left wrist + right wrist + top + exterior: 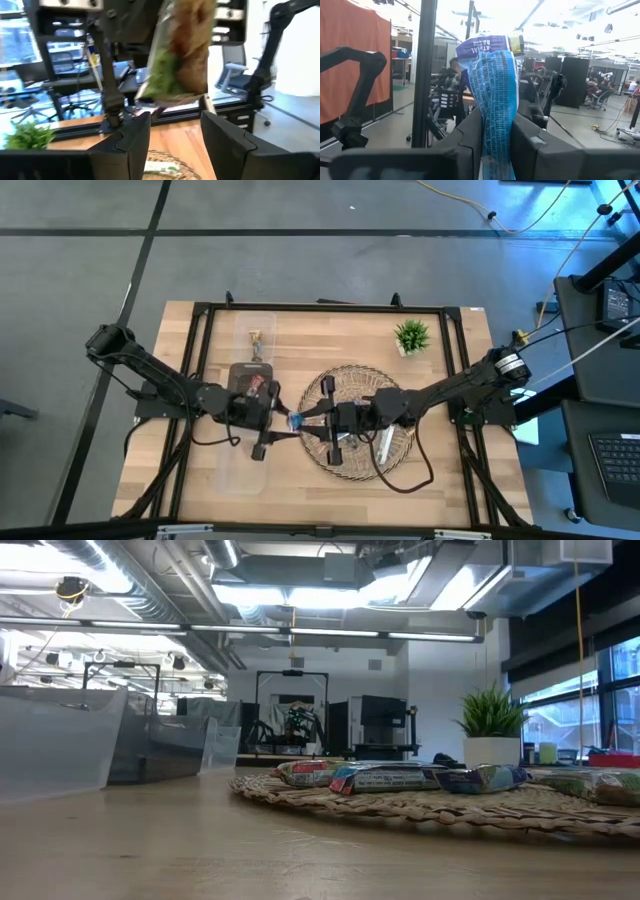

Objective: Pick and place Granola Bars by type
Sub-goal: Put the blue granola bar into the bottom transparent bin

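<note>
Only the right gripper is holding a bar above the middle of the table: the right gripper is clamping its jaws on a blue-and-purple granola bar that is standing tall above them, and the left gripper is still part open beside that bar, which is leaning and could be slipping free or swinging as the arm is turning. With the two grippers hanging so near each other over the left rim of the woven mat, they are risking a knock together. To the right, more bars are lying on the mat, and clear bins are waiting toward the table's left side, so a dropped bar could be landing among the wrong type.
</note>
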Available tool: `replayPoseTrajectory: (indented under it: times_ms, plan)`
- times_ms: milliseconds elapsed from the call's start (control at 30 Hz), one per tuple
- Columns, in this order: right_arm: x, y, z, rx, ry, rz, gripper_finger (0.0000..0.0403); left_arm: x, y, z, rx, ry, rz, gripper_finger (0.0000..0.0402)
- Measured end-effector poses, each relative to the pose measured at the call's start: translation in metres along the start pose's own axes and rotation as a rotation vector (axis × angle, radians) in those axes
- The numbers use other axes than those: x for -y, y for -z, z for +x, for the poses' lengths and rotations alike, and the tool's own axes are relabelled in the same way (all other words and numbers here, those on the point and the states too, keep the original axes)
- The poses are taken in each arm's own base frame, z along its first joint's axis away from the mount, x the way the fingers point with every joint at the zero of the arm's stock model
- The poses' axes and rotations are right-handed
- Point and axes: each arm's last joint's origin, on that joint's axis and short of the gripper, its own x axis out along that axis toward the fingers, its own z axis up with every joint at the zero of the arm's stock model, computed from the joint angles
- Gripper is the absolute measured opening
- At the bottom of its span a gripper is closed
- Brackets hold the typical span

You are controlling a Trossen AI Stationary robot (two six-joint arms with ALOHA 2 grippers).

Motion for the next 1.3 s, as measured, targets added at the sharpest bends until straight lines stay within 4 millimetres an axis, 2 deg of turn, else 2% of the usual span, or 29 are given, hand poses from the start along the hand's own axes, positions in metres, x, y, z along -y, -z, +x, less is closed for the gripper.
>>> replayPoseTrajectory:
  times_ms: [900,1300]
  plan:
    - [-0.001,0.016,-0.001,-0.171,0.009,-0.019,0.0079,-0.001,-0.009,-0.001,0.094,-0.016,-0.03,0.0168]
    - [-0.001,0.016,-0.001,-0.165,0.011,-0.011,0.0079,-0.001,-0.008,0.0,0.078,-0.018,-0.025,0.0123]
